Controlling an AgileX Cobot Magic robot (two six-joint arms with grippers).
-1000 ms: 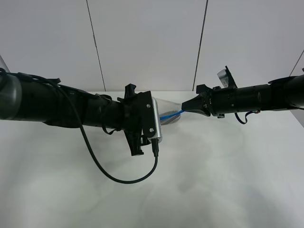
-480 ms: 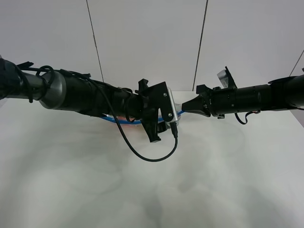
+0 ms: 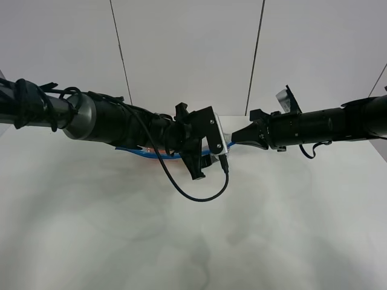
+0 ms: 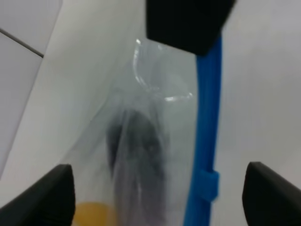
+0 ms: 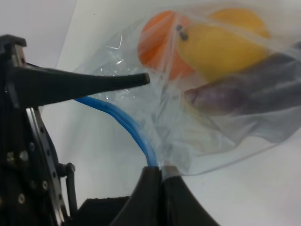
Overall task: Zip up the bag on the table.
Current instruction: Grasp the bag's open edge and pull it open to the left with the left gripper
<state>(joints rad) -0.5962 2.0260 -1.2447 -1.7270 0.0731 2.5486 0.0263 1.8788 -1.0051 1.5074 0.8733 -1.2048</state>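
Observation:
The bag (image 5: 221, 89) is clear plastic and holds an orange, a yellow and a dark purple fruit. My right gripper (image 5: 160, 172) is shut on the end of its blue zipper strip (image 5: 124, 125). In the exterior high view, my right gripper (image 3: 233, 141) nearly meets my left gripper (image 3: 222, 148), and my left arm hides most of the bag; only the strip (image 3: 140, 151) and a bit of the bag show. In the left wrist view, my left gripper (image 4: 159, 172) is open, its fingers (image 4: 47, 193) wide apart on either side of the bag (image 4: 136, 136) and the strip (image 4: 207, 141).
The white table (image 3: 193, 241) lies under both arms. A black cable (image 3: 193, 196) hangs in a loop from my left wrist, just above the tabletop. Grey wall panels stand behind the table.
My left gripper has moved to the right along the blue strip until it is close to my right gripper. The strip now shows behind it on the left. My right arm has not moved.

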